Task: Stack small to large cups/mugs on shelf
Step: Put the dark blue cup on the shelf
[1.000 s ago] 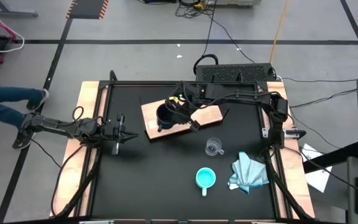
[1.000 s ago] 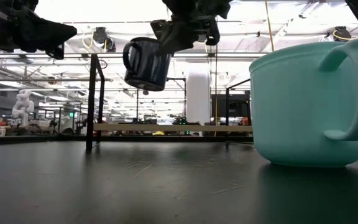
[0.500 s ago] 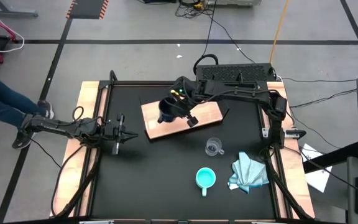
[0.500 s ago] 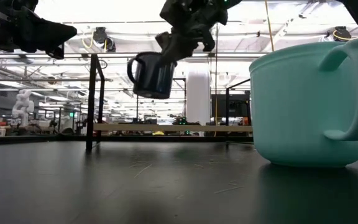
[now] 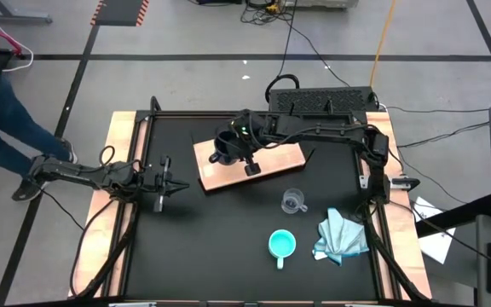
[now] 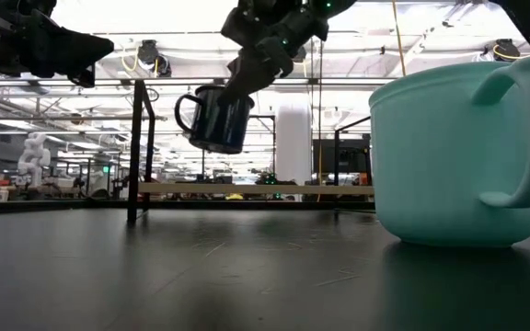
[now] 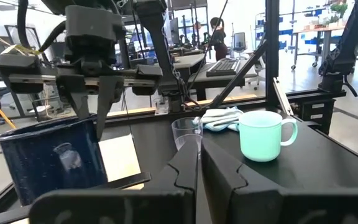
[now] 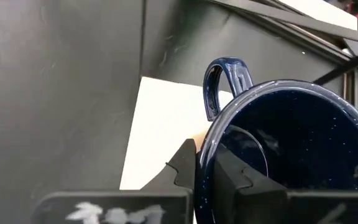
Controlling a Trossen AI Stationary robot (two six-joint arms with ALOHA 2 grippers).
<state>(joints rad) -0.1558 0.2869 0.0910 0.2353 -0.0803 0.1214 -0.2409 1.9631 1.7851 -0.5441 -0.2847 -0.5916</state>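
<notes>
- Nearest to me at the table's front edge is the turquoise mug [image 5: 281, 245], upright with its mouth up and its handle toward six o'clock; the blue cloth [image 5: 341, 236] lies just beside it at three o'clock.
- A little farther back stands the small glass cup [image 5: 293, 202], upright, near the front right corner of the wooden shelf [image 5: 284, 159] but apart from it.
- At nine o'clock on the table, my left gripper [image 5: 165, 182] hangs idle with its fingers pressed together on nothing, well apart from the shelf.
- My right gripper [image 5: 244, 153] is over the left half of the shelf, pinching the black mug [image 6: 215, 118] by its rim, one finger inside the wall and one outside.
- The mug is clear of the board and tilted: its long axis leans off vertical, mouth up and toward the gripper, base down and away, handle toward the table's nine o'clock side.
- My worry is the tilt. If I let go now, I judge the mug would meet the shelf on one edge of its base and could rock, roll or tip.
- A rim pinch gives thin purchase, so a quick wrist turn might let the mug swing or slip.
- Set too near the shelf's left end, it could overhang, and it has to land mouth up for the turquoise mug to nest inside.
</notes>
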